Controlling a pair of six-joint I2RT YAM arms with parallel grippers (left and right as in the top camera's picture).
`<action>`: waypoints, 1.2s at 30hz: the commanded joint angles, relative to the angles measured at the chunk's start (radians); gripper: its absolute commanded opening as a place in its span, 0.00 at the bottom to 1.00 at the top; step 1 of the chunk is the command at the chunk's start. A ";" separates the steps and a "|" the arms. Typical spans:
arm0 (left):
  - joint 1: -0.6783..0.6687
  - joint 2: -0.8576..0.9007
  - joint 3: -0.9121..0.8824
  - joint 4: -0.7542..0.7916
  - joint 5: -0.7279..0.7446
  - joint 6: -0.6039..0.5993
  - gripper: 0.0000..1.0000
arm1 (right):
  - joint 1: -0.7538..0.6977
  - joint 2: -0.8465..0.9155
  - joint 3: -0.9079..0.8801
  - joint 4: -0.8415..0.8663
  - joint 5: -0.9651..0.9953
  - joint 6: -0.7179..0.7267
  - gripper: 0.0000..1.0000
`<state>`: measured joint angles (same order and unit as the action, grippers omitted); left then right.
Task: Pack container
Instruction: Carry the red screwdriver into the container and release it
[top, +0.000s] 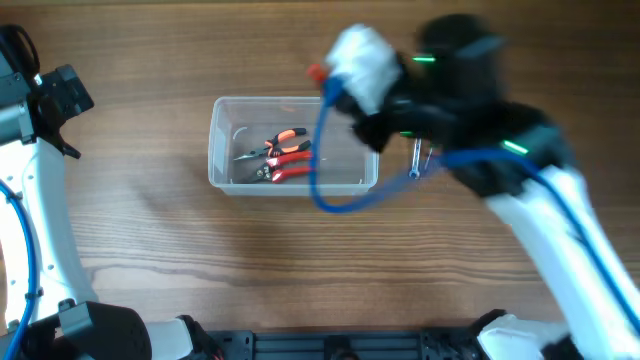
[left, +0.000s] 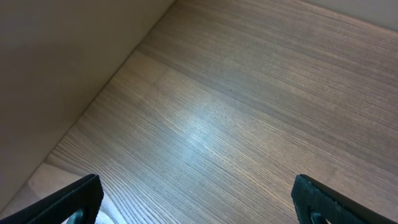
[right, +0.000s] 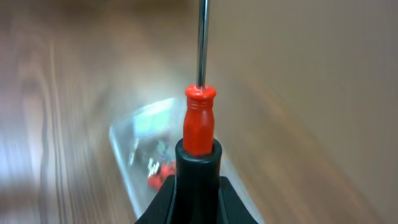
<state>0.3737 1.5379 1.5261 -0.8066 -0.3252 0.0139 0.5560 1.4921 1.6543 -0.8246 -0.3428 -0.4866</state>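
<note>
The clear plastic container (top: 222, 140) sits mid-table and holds red and orange-handled pliers (top: 280, 155). My right gripper (top: 345, 85) hovers over the container's right end, blurred, and is shut on a screwdriver (right: 199, 127) with a red and black handle and a steel shaft. In the right wrist view the container (right: 122, 146) and the pliers (right: 157, 177) lie below the screwdriver, and the fingers (right: 198, 190) are closed around the handle. My left gripper (top: 62, 100) is at the far left, open and empty, with its fingers (left: 199, 199) over bare wood.
A small silver tool (top: 419, 158) lies on the table just right of the container, partly under the right arm. A blue cable (top: 330, 195) loops from the right arm over the container's front edge. The table is wood-grain (left: 236, 93).
</note>
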 joint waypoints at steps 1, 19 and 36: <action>0.004 0.007 0.008 0.003 -0.009 0.001 1.00 | 0.005 0.190 -0.108 -0.014 0.060 -0.256 0.04; 0.004 0.007 0.008 0.003 -0.009 0.001 1.00 | 0.006 0.537 -0.026 -0.032 0.296 -0.264 0.32; 0.004 0.007 0.008 0.003 -0.009 0.001 1.00 | -0.452 0.365 0.018 -0.070 0.020 0.566 0.56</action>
<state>0.3737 1.5379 1.5261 -0.8062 -0.3252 0.0139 0.1562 1.7653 1.7401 -0.8886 -0.1669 -0.2325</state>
